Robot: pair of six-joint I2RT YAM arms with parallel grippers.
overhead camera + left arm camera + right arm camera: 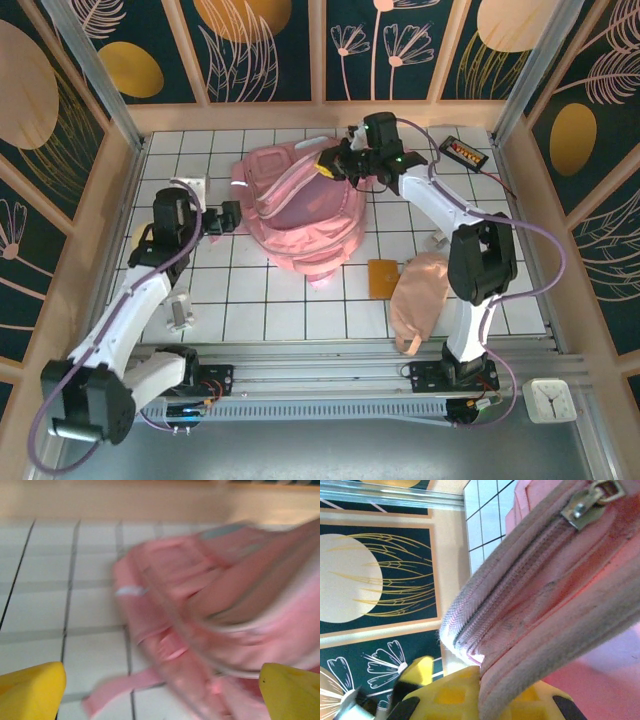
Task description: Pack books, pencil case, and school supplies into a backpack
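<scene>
Lying toward the far middle of the table [250, 310], the backpack [300, 215] has the zippered rim at its far right corner pinched in the right gripper [335, 163]. In the right wrist view the fabric edge runs between the clenched yellow fingers [450, 695], with the zip pull above. The left gripper [232, 217] hovers just beside the backpack's left side, released, its tips spread wide with nothing between them. The pencil case [418, 298] lies near the right arm's base, with the pad [383, 277] just beside it on the left, perhaps touching; both are outside the backpack. The step in hand looks like opening the mouth. Next, the left gripper likely needs a hold on the opposite rim, so the opening is spread before anything goes in.
</scene>
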